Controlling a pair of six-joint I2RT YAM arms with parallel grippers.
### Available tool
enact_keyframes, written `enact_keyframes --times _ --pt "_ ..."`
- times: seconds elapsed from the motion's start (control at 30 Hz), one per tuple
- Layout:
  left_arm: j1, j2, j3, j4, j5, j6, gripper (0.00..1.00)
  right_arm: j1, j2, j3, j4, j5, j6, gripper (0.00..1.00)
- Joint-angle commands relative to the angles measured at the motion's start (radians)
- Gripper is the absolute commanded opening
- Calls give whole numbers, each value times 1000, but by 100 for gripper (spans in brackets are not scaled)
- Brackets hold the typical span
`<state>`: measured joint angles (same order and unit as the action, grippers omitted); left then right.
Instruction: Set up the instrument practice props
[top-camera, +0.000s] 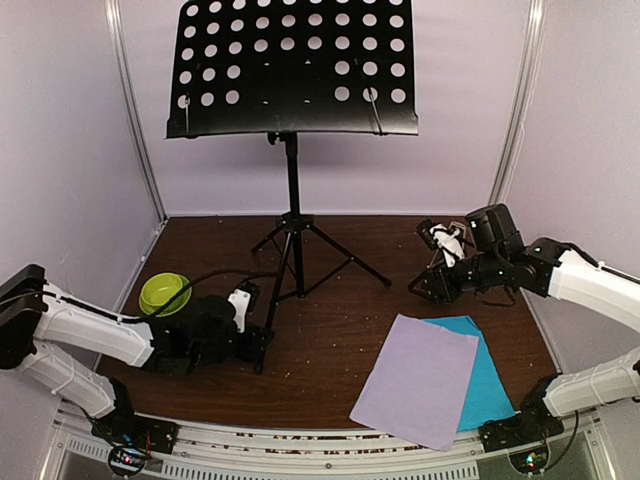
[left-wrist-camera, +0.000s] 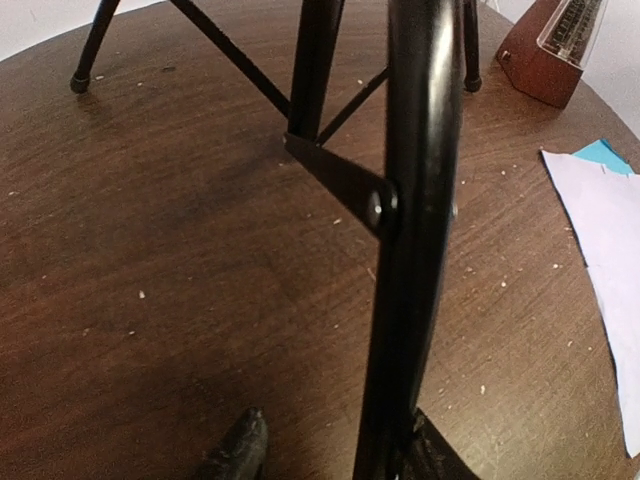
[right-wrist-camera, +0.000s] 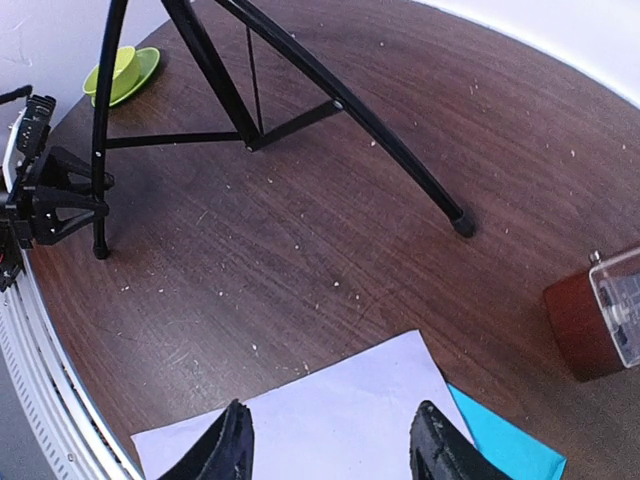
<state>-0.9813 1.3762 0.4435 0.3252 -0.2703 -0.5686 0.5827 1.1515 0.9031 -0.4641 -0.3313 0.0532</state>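
The music stand (top-camera: 300, 115) is black and perforated, beside lilac sheet (top-camera: 415, 380), cyan sheet (top-camera: 490, 385), lime-green bowl (top-camera: 165, 292).

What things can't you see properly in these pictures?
Metronome: cut off by the right edge in the right wrist view, by the top edge in the left wrist view.
Cyan sheet: mostly covered by the lilac sheet, top view.
Music stand desk: top cut off by the top view's edge.
Left fingers: only tips show, left wrist view's bottom edge.

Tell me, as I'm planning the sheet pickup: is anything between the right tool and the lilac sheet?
Nothing visible does. In the right wrist view the right tool is open, with the lilac sheet lying flat right before it; the metronome stands off to one side and the music stand legs farther back.
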Motion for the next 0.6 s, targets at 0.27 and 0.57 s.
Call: enact_keyframes --times 0.27,0.57 --pt "-32 -262 75 -270 -71 262 72 -58 -57 -68 -260 80 319 55" --pt "-175 -89 241 -294 72 373 71 -322 -189 -244 -281 45 443 56"
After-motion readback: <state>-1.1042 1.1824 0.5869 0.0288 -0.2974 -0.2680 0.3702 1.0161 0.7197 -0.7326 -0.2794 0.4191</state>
